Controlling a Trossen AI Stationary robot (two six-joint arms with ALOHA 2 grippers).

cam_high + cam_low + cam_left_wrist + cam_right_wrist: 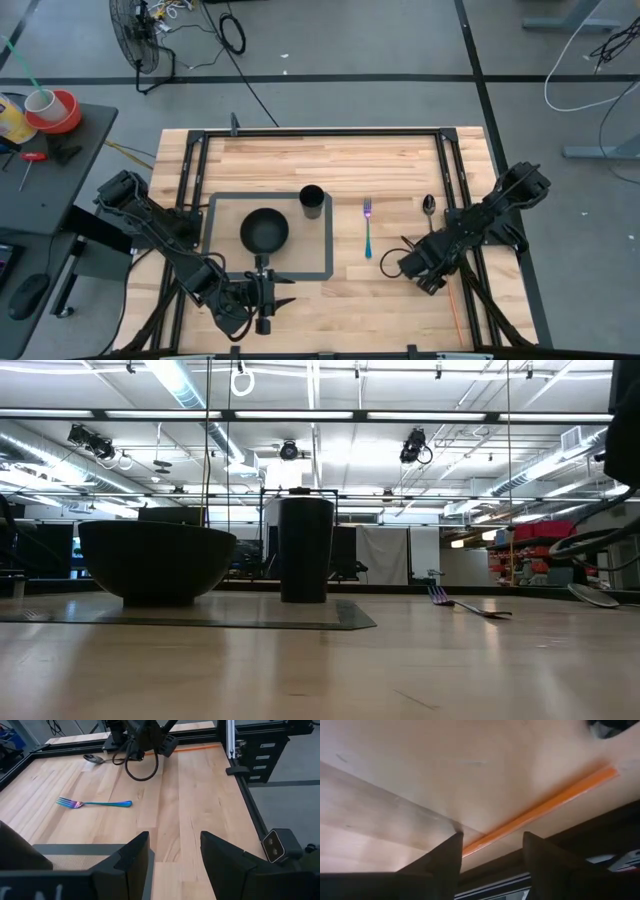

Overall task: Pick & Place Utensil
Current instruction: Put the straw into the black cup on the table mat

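An iridescent blue-purple fork (pixel 368 228) lies flat on the bare wood right of the mat, also showing in the left wrist view as the fork (pixel 95 804) and in the low view as the fork (pixel 468 606). A silver spoon (pixel 428 208) lies flat farther right, close to the right arm. A black bowl (pixel 264 231) and a black cup (pixel 312 201) stand on the grey mat. My left gripper (pixel 285 291) is open near the table's near edge, just past the mat, pointing right. My right gripper (pixel 432 284) is open above bare wood near the spoon's handle side, holding nothing.
The grey-bordered mat (pixel 326 240) takes up the table's middle left. A black metal frame (pixel 448 170) runs around the tabletop. An orange strip (pixel 545 806) lies on the wood below my right gripper. Bare wood lies between the fork and the near edge.
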